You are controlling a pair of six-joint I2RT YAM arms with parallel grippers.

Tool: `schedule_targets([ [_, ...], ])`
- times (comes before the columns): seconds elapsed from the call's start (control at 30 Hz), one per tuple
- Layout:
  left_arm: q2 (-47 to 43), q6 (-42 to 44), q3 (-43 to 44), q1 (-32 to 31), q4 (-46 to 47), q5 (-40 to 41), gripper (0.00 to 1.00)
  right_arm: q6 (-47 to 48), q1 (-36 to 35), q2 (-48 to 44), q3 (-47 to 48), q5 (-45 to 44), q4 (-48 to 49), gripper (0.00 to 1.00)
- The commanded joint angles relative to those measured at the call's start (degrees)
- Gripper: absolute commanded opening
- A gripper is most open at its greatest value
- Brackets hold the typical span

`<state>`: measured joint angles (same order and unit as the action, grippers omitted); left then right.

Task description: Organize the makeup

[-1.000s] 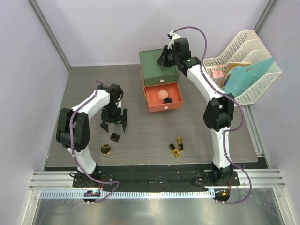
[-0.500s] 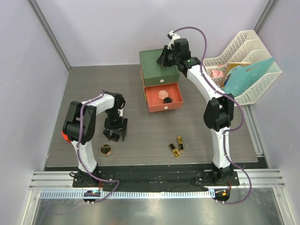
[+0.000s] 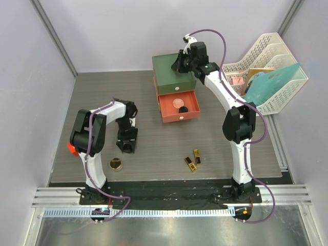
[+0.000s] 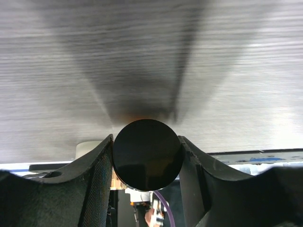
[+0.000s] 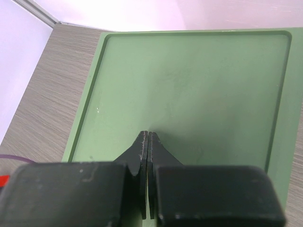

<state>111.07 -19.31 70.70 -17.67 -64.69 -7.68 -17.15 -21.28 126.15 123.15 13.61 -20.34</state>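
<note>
The left fingers [image 4: 97,170] are clamping a round black jar [image 4: 147,161] standing on the bench [image 4: 151,56]. The right fingers [image 5: 141,151] are pressing together above the green box top [image 5: 189,85].

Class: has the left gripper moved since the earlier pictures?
Yes. The left gripper moved nearer the gold jar, closing around the black jar.

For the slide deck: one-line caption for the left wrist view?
Left gripper clasping a small round black jar on the grey wood-grain table.

arms [image 3: 219,90]: white shells, black joints | cables [image 3: 266,131]: purple (looping) | left claw [image 4: 147,142]: black
</note>
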Motion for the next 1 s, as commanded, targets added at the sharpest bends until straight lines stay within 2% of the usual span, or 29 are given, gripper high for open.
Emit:
schedule_targets([
  [0.0,-1.29,-0.38,9.07,-0.43,-2.37,-0.93,0.00,0.71,-0.43,3.14,-3.01,-0.69,-12.80,0.01],
  [0.13,-0.76,-0.64,18.41,-1.66,-3.78,-1.63,0.00,0.27,-0.43,3.40,-2.74,-0.51,-12.88,0.01],
  [0.3,-0.50,-1.87,28.16,-2.98,-0.98,-3.91,0.00,0.10,-0.52,3.49,-2.74,-0.60,-12.80,0.01],
  [0.4,-0.85,-3.01,31.77,-4.21,2.27,-6.29,0.00,0.27,-0.43,3.49,-3.09,-0.69,-12.80,0.01],
  [0.67,-0.50,-5.12,36.96,-10.27,14.13,-6.02,0.00,0.01,-0.52,3.58,-3.53,-0.42,-12.80,0.01],
  [0.83,2.74,-4.95,40.92,-12.47,16.78,-6.55,0.00,-0.08,-0.52,3.58,-3.53,-0.34,-12.88,0.01],
  [0.97,8.10,-3.90,49.33,-13.97,13.46,-6.82,0.06,-0.34,-0.43,3.67,-3.62,-0.16,-12.80,0.01],
])
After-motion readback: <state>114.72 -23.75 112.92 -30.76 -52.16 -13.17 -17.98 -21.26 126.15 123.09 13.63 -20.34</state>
